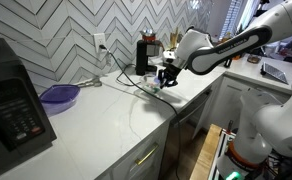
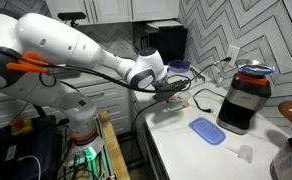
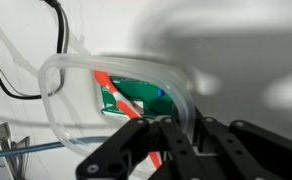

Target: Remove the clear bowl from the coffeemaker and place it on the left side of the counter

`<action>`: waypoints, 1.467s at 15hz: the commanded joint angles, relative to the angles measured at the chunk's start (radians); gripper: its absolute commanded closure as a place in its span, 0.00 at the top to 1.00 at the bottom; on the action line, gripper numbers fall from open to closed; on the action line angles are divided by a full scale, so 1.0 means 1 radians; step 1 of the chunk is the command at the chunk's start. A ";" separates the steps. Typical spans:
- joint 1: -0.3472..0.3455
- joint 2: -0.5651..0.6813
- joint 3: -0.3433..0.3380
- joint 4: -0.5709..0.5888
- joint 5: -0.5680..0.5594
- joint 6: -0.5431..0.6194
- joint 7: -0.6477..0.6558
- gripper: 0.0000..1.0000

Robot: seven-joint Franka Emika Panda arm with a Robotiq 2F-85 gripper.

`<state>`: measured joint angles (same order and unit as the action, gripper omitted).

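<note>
In the wrist view my gripper (image 3: 176, 130) is shut on the near rim of the clear bowl (image 3: 76, 68), with the wall pinched between the fingers. A green and red packet (image 3: 131, 98) shows through the bowl, inside it. In both exterior views the gripper (image 1: 166, 76) (image 2: 172, 88) hangs low over the counter (image 2: 186, 150), a short way in front of the black coffeemaker (image 1: 144, 55) (image 2: 244, 98). The bowl is off the coffeemaker. I cannot tell whether it rests on the counter or is held just above it.
A purple bowl (image 1: 58, 95) lies on the counter next to the large black keypad appliance (image 1: 11, 100). A blue lid (image 2: 206, 130) lies by the coffeemaker. Black cords (image 3: 26, 70) run across the counter. The counter's front edge drops to the drawers (image 1: 146, 155).
</note>
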<state>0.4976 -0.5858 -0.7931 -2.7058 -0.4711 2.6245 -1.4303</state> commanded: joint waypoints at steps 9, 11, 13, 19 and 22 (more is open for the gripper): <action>-0.331 0.079 0.286 0.054 0.311 -0.065 -0.265 0.02; -0.378 0.137 0.335 0.062 0.330 -0.026 -0.223 0.02; -0.394 0.191 0.356 0.073 0.364 0.024 -0.215 0.02; -0.410 0.314 0.407 0.126 0.490 0.050 -0.225 0.40; -0.474 0.234 0.444 0.107 0.476 0.061 -0.198 0.62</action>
<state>0.0913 -0.2866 -0.3872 -2.5845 -0.0088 2.6730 -1.6353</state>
